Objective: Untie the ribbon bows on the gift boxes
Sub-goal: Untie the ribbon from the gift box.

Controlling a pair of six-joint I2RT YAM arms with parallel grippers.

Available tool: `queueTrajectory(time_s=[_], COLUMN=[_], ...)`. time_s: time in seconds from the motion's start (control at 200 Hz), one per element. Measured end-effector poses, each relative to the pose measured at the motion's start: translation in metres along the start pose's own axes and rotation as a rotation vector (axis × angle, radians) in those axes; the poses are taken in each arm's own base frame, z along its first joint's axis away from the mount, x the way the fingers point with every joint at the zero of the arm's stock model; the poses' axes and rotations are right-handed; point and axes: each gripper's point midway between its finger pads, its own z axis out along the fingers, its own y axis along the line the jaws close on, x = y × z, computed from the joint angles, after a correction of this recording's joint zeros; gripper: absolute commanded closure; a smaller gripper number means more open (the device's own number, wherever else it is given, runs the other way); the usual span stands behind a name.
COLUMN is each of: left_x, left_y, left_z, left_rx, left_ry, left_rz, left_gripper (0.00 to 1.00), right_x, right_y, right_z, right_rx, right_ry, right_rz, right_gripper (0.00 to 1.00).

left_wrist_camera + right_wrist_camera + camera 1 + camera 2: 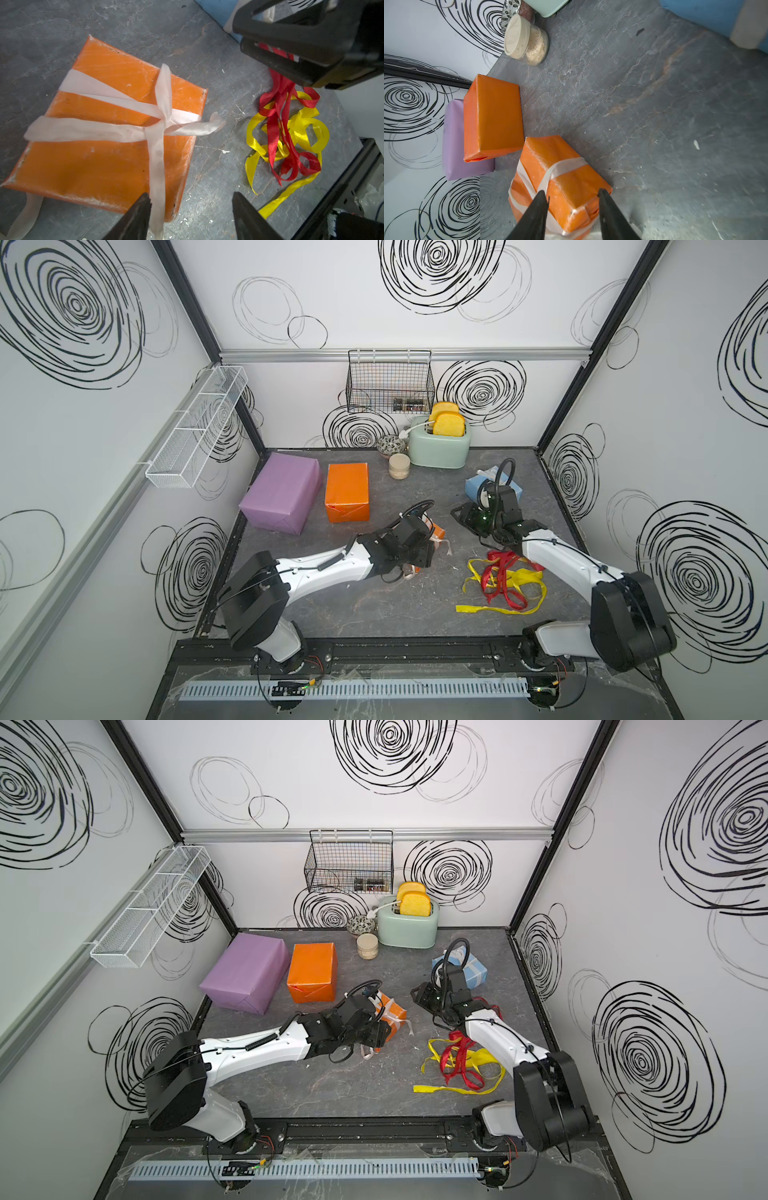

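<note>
A: Entry. The small orange box sits near the middle of the bench. A white ribbon is crossed over it, and the knot is not yet undone. The left claw hangs over the side of the box facing the bench front, spread. One strand runs just beside one finger; nothing is pinched.

B: Right claw?

A: Spread too, and empty. It hovers beside the box, on the side toward the blue box. Nothing holds the orange box down.

B: That's risk one. It's paper-wrapped and looks light. A pull on the ribbon would likely drag or tip it rather than loosen the knot.

A: Agreed. Risk two: I can't tell whether the strand at that finger is a free end or part of the band round the box. Closing on the band would tighten things.

B: The strand also lies at the finger's edge, not centred. Satin is slick, so it may slip out as the claw closes.

A: Risk three: the red ribbon and yellow ribbon lie loose toward the right edge, near the box. A sliding box or a sweeping arm could snag them.

B: The blue box, far right of the bench, shows a white band. The right arm hides its bow.
</note>
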Motion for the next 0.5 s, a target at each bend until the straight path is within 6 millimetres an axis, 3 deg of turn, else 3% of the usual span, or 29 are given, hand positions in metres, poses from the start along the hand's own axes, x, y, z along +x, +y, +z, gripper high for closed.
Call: queueTrajectory(time_s=[0.19, 0.5], left_x=[0.001, 0.002], left_y=[0.009, 0.028], left_z=[0.015, 0.022], left_rx=[-0.073, -0.149], left_ry=[0.021, 0.043], left_rz=[0.029, 0.036], left_gripper=[0.5, 0.83], right_x=[0.015, 0.018], right_y=[-0.013, -0.01], right_z=[0.021, 0.021], right_rx=[0.0, -0.047], right_ry=[0.071, 0.04], right_rz=[0.013, -0.039], right_gripper=[0.57, 0.58])
